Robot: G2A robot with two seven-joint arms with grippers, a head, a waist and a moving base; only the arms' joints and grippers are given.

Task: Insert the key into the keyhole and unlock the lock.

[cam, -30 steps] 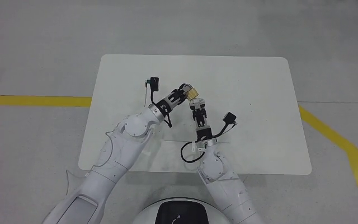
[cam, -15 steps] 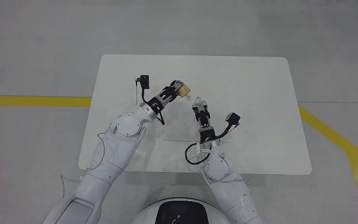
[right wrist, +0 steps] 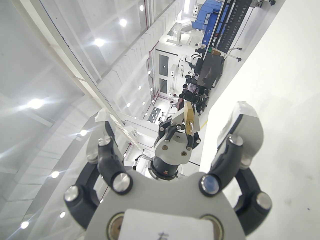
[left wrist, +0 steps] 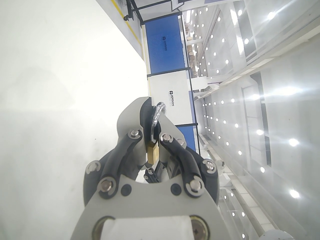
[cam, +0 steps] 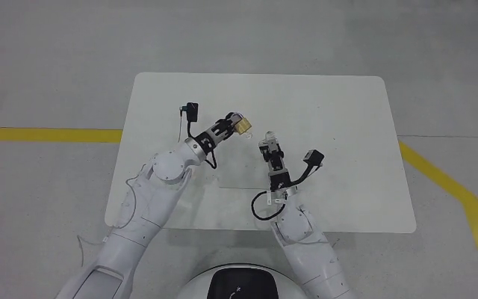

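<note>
Lock [left wrist: 152, 153], boxy brass (curved steel shackle), pinched by left gripper [left wrist: 153, 110].

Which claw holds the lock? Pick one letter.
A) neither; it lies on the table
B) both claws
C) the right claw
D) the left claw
D: the left claw is shut on the lock, its fingers clamped at the shackle, while the right claw is open, empty and apart from the lock.
</note>
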